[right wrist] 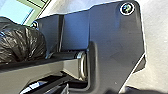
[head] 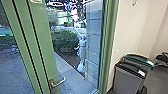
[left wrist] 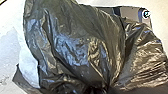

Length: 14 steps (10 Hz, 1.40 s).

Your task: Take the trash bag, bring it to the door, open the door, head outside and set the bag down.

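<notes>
In the head view, a green-framed door (head: 43, 45) with large panes of glass stands in front of the robot, with a metal handle (head: 59, 82) on its upright green bar. The black trash bag (left wrist: 82, 47) shows large and close in the left wrist view, shiny and creased, its plastic gathered into tight folds at one spot. In the right wrist view the bag is near the robot's wide dark base, with green framing and bright glass behind it. Whether the left tool is wide, narrow or closed on those folds, I cannot tell, and the same goes for the right tool; nor can I tell whether the bag hangs or rests on something. Beyond the door lie grey paving (head: 15, 72) and a clipped green hedge (head: 63, 41). To the right of the handle, seen beside the hedge, is the pale, blurred figure of a person (head: 81, 50). Farther right of the door, along a cream wall (head: 130, 27), two bins stand close together: a grey bin with a black top (head: 127, 80) and, behind it, a green-topped bin (head: 138, 60).
</notes>
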Tool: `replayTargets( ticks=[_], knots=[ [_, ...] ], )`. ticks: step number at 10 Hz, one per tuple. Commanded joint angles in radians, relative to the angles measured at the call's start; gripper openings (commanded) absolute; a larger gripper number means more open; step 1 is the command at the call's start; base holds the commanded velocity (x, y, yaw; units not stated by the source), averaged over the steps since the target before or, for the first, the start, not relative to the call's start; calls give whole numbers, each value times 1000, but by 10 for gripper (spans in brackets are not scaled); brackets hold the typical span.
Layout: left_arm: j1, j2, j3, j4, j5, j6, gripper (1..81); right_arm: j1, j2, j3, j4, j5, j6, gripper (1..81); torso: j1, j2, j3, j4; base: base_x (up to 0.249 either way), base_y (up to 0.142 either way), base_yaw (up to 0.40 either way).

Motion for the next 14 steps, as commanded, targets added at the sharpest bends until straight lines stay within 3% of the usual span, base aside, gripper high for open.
replayTargets(
  ticks=[1,3,11,14],
  knots=[
    [-42,-57,91,-22,56,1,10,31,-168,262,3,-36,-1,811,0,0,0,0,0,0,0],
    [-42,-57,91,-25,56,0,10,34,-199,303,1,-36,-1,811,0,0,0,0,0,0,0],
    [-42,-51,69,-21,56,1,10,30,-173,263,-5,-38,-1,811,0,0,0,0,0,0,0],
    [-42,-49,63,-22,55,1,10,30,-165,255,-5,-38,-1,811,0,0,0,0,0,0,244]
  ],
)
